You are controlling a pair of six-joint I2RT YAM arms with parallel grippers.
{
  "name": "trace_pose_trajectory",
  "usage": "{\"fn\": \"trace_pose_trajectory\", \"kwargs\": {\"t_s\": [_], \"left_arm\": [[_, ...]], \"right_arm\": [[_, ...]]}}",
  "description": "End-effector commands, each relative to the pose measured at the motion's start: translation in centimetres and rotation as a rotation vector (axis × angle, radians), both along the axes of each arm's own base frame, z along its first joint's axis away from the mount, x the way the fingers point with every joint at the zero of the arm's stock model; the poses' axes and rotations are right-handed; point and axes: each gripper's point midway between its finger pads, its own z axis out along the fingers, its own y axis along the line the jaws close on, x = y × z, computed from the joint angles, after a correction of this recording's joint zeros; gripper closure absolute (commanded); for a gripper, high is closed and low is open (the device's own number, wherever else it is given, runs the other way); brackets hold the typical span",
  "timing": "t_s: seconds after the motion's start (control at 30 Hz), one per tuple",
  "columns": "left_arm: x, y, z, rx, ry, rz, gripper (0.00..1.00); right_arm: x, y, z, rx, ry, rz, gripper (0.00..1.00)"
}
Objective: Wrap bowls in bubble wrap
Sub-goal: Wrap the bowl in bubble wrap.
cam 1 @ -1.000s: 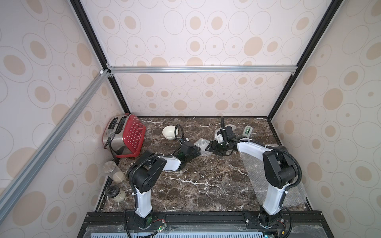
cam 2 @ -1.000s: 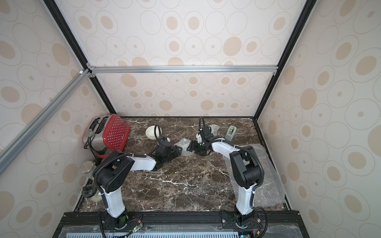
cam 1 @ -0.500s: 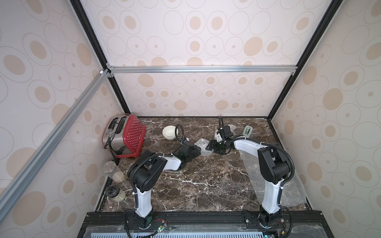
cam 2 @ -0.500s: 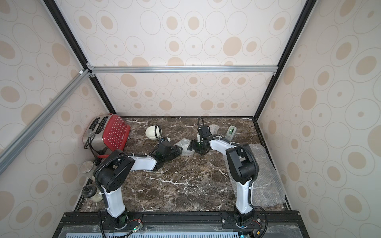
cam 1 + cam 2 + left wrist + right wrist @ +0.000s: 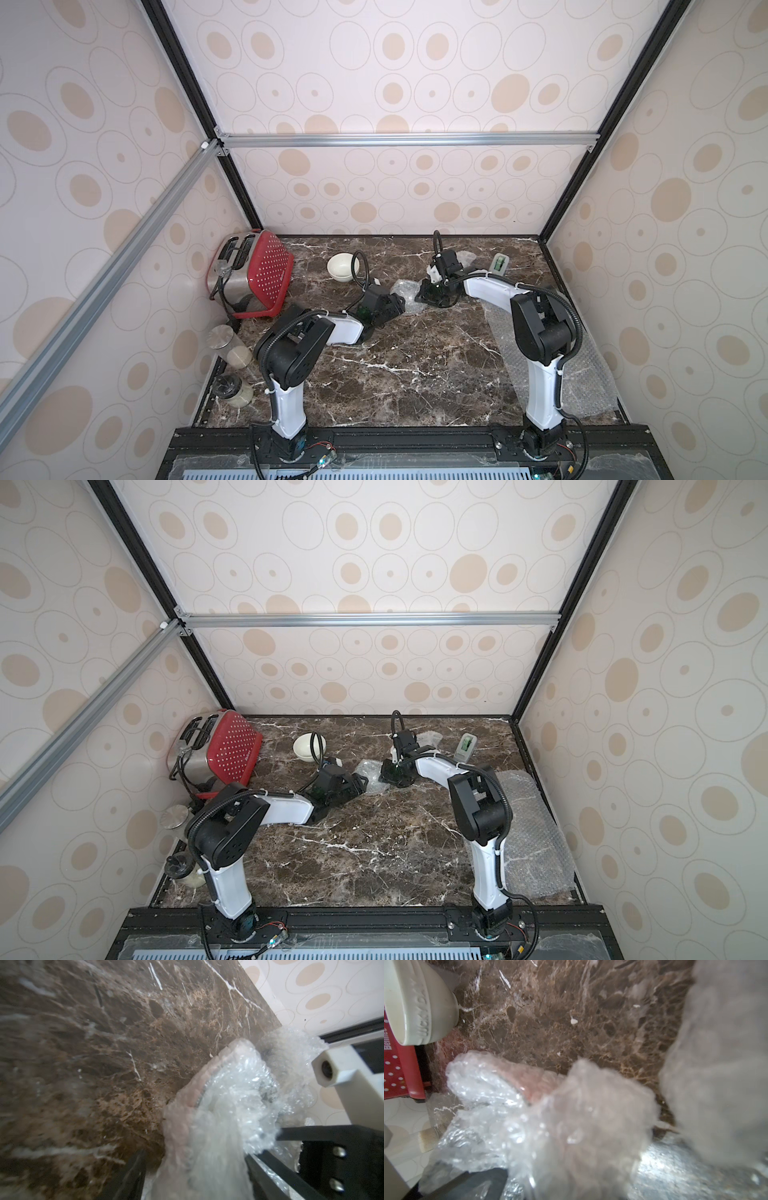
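A crumpled bubble wrap (image 5: 409, 293) bundle lies on the marble mid-table between my two grippers. A bowl rim (image 5: 207, 1088) shows through the film. My left gripper (image 5: 395, 305) reaches it from the left. In the left wrist view its fingers (image 5: 133, 1176) stand apart on either side of the bundle, with a gap at one side. My right gripper (image 5: 428, 291) presses in from the right. There a blurred fold of wrap (image 5: 581, 1126) hides its jaws. A plain cream bowl (image 5: 343, 268) stands bare behind the left arm. A second wrap bundle (image 5: 467, 257) sits behind the right wrist.
A red toaster (image 5: 249, 276) leans at the back left. Two glass jars (image 5: 230, 345) stand along the left wall. A green-and-white tape dispenser (image 5: 500, 264) is at the back right. A flat bubble wrap sheet (image 5: 552, 365) covers the right side under the right arm.
The right arm's elbow has swung a little to the left while its gripper stays at the bundle. The left arm and the bundle have barely moved.
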Motion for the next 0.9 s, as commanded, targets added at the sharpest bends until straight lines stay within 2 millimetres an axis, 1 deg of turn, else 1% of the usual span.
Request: {"fn": "trace_pose_trajectory", "kwargs": {"t_s": [0.0, 0.13, 0.2, 0.23, 0.27, 0.33, 0.4, 0.43, 0.5, 0.6, 0.67, 0.8, 0.87], "left_arm": [[-0.3, 1.9, 2.9, 0.017, -0.039, 0.025, 0.26], [-1.3, 3.8, 5.0, 0.035, -0.056, 0.039, 0.21], [-1.6, 4.0, 6.5, 0.041, -0.075, 0.007, 0.17], [-1.7, 3.6, 7.2, 0.044, -0.084, -0.032, 0.16], [-1.9, 2.4, 8.0, 0.04, -0.093, -0.11, 0.16], [-2.5, -0.7, 9.5, -0.005, -0.12, -0.301, 0.16], [-3.7, -3.5, 10.2, -0.08, -0.12, -0.474, 0.17], [-4.3, -4.2, 10.3, -0.098, -0.119, -0.529, 0.17], [-5.8, -4.8, 9.7, -0.07, -0.107, -0.637, 0.17], [-7.9, -4.6, 7.9, 0.006, -0.043, -0.76, 0.13], [-8.8, -4.7, 7.2, -0.002, -0.007, -0.808, 0.1], [-9.4, -4.8, 5.6, -0.016, 0.053, -0.825, 0.08], [-9.5, -4.2, 4.2, 0.026, 0.105, -0.811, 0.08]], "right_arm": [[-1.9, -1.2, 0.0, -0.076, 0.042, 0.052, 0.8], [-2.6, -1.4, 1.2, -0.04, 0.054, 0.108, 0.8], [-3.5, -1.2, 2.0, 0.01, 0.076, 0.165, 0.81], [-3.9, -1.3, 2.2, 0.0, 0.087, 0.186, 0.81], [-4.4, -1.7, 2.5, -0.022, 0.094, 0.211, 0.81], [-5.5, -2.0, 2.9, -0.036, 0.123, 0.258, 0.81], [-6.4, -2.3, 3.4, -0.033, 0.145, 0.296, 0.81], [-6.6, -2.5, 3.6, -0.031, 0.151, 0.304, 0.81], [-7.1, -2.8, 3.9, -0.024, 0.157, 0.326, 0.81], [-7.4, -3.0, 4.1, -0.022, 0.155, 0.343, 0.81], [-7.5, -3.1, 4.0, -0.026, 0.161, 0.343, 0.81], [-7.3, -3.2, 3.8, -0.031, 0.16, 0.331, 0.8], [-7.2, -3.4, 3.8, -0.044, 0.155, 0.322, 0.8]]}}
